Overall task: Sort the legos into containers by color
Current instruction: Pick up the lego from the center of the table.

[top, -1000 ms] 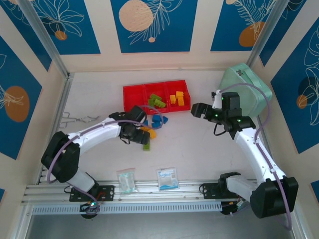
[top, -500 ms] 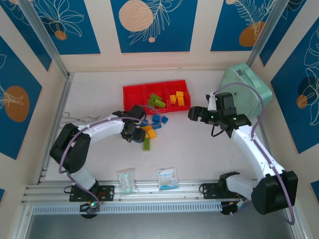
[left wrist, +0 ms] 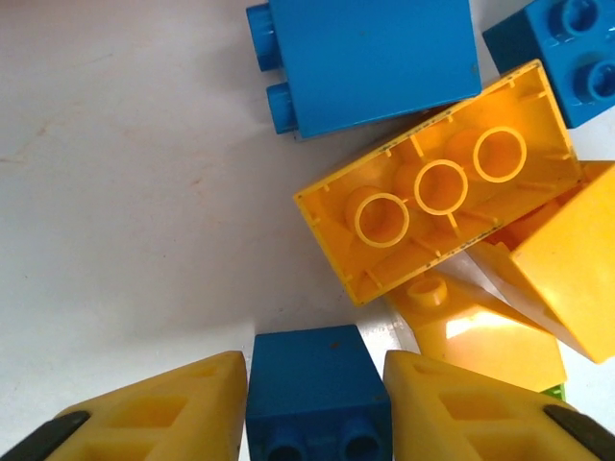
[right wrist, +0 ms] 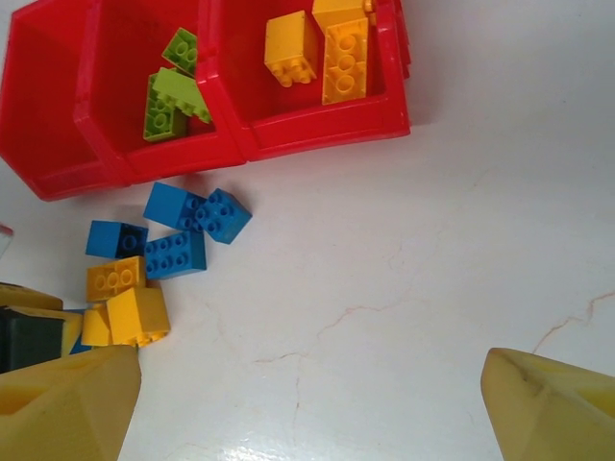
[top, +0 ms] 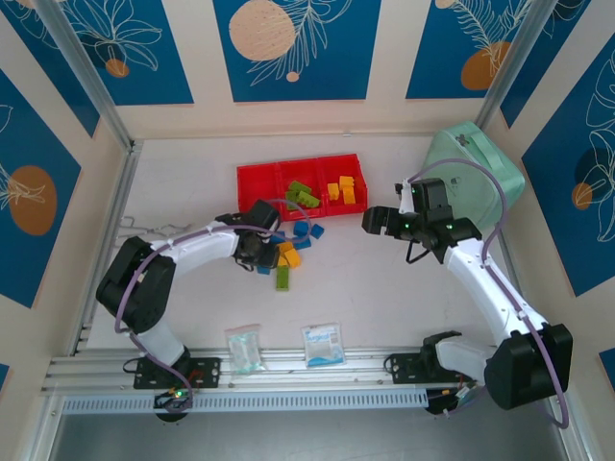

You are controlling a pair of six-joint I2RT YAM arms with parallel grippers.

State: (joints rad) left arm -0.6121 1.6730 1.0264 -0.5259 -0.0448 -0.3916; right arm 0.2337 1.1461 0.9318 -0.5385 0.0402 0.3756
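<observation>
White worktop (top: 365,288): left claw (left wrist: 312,367) pinches a small blue plastic brick (left wrist: 307,389) mid-worktop. The long red three-bin plastic tray (top: 258,181) lies just beyond toward the far edge, its empty end bin nearest. Right claw (right wrist: 307,363) hangs spread.

White table (top: 384,298) bears red tray (top: 258,180), loose legos (top: 286,257), two packets (top: 323,344), mint case (top: 471,158)
</observation>
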